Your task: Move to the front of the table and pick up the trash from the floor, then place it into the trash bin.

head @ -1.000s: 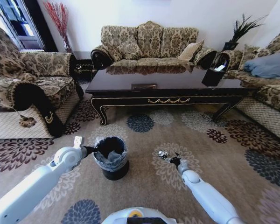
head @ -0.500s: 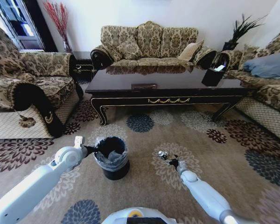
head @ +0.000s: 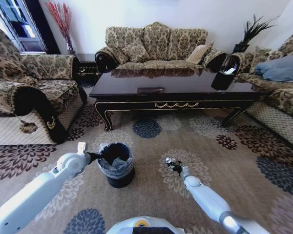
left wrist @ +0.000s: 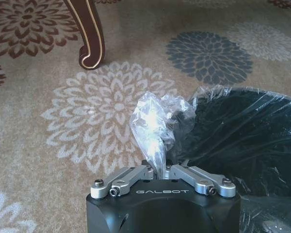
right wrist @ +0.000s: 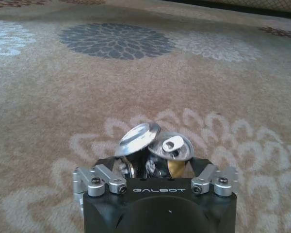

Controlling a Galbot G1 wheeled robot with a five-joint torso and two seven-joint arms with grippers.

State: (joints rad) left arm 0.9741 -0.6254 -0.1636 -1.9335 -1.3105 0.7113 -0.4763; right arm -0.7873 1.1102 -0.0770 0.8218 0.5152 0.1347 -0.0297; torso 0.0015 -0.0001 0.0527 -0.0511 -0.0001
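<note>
**Left gripper pinches the bin liner, right gripper low over the carpet**

The trash bin [head: 115, 165] stands on the flowered carpet [head: 151, 195], in front of the table [head: 176, 87]. The left gripper [left wrist: 161, 170] is at the bin's rim, and its fingers are closed on a fold of the clear plastic liner [left wrist: 155, 126]. The right gripper [head: 172, 164] is near the carpet, well apart from the bin; its fingers [right wrist: 138, 138] are wide open, with a crushed can between them.
</note>
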